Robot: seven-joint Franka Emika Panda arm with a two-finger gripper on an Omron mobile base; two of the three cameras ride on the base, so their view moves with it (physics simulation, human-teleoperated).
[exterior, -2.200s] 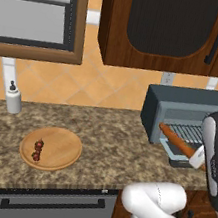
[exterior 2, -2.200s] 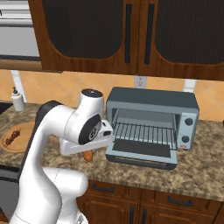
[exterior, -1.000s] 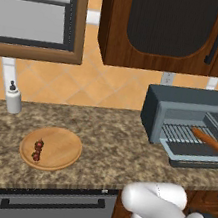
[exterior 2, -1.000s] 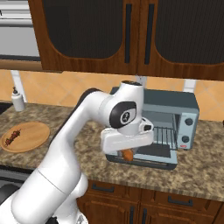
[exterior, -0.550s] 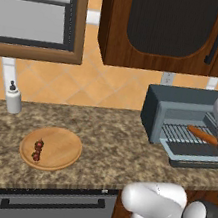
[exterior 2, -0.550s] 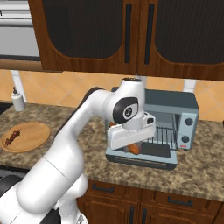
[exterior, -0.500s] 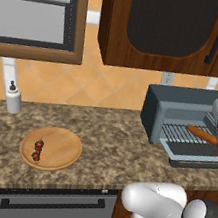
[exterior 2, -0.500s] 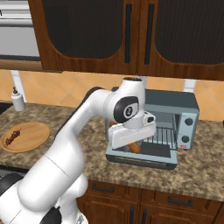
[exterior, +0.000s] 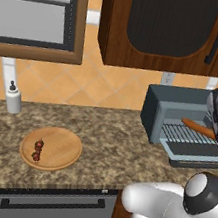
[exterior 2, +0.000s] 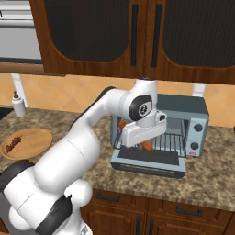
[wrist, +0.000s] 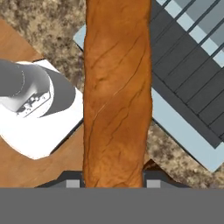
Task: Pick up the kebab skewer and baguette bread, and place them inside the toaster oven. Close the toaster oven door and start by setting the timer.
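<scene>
Bench [exterior: 112, 132]: carries the toaster oven [exterior 2: 181, 110] at one end, the round wooden board [exterior: 61, 146] well apart at the other.
Toaster oven door [exterior 2: 149, 161]: flapped down, rack bare.
Baguette bread [wrist: 117, 92]: pinched in the claw [wrist: 113, 180], long axis running away from the fingertips, far end already above the rack.
Kebab skewer [exterior: 37, 150]: lying on the board.
Judgement: slide the loaf deeper, then release.

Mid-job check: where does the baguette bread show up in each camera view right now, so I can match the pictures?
Left base view: baguette bread at right, angled over the wire rack of the toaster oven.
Right base view: an orange end pokes out below the gripper, at the oven mouth.
Hand view: fills the centre, running top to bottom.
Shared landmark: the open toaster oven door.
</scene>
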